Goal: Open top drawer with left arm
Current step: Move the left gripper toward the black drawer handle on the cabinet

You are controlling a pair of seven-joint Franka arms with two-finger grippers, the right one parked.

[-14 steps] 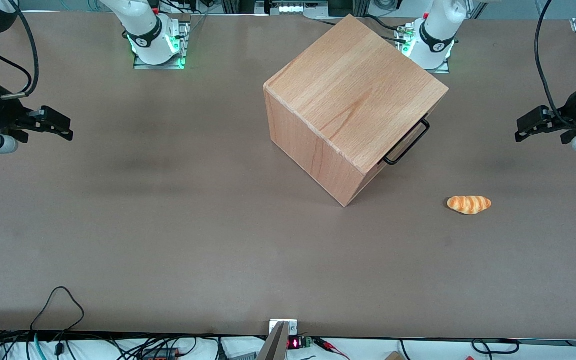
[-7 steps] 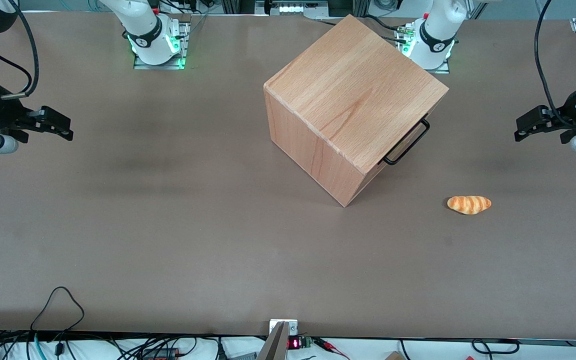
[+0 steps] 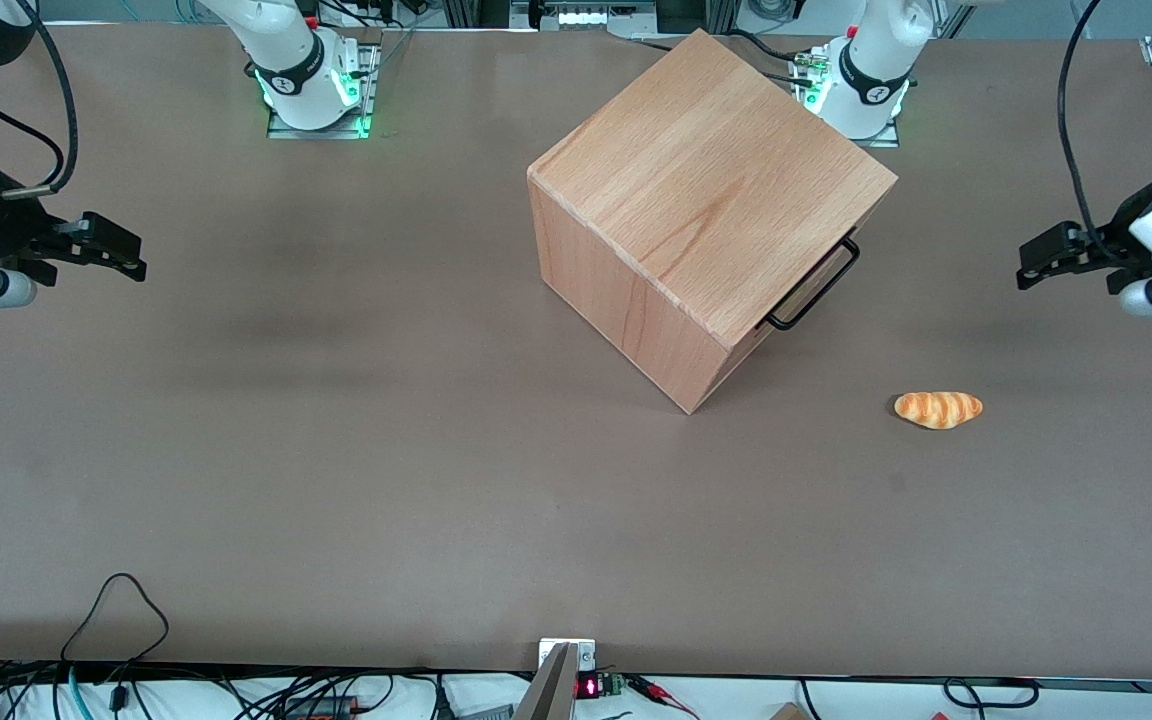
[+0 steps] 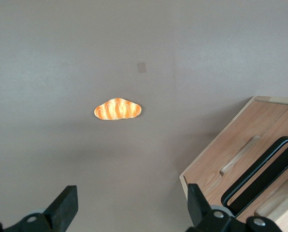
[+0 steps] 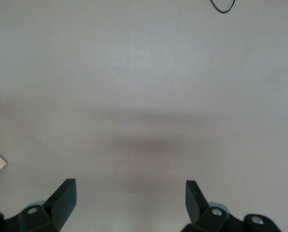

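The wooden cube cabinet (image 3: 706, 210) stands on the brown table, turned at an angle. Its top drawer front (image 4: 231, 159) is flush with the cabinet, and the thin black loop handle (image 3: 816, 288) faces the working arm's end of the table. The handle also shows in the left wrist view (image 4: 262, 176). My left gripper (image 3: 1031, 262) hovers above the table, well apart from the handle toward the working arm's end. In the left wrist view the gripper (image 4: 130, 195) is open and empty, with bare table between its fingers.
A small orange croissant (image 3: 938, 409) lies on the table, nearer the front camera than the gripper and beside the cabinet; it also shows in the left wrist view (image 4: 117, 109). Two arm bases (image 3: 861, 85) stand at the table's back edge.
My left gripper has shifted a little toward the cabinet. The drawer and the croissant have not moved.
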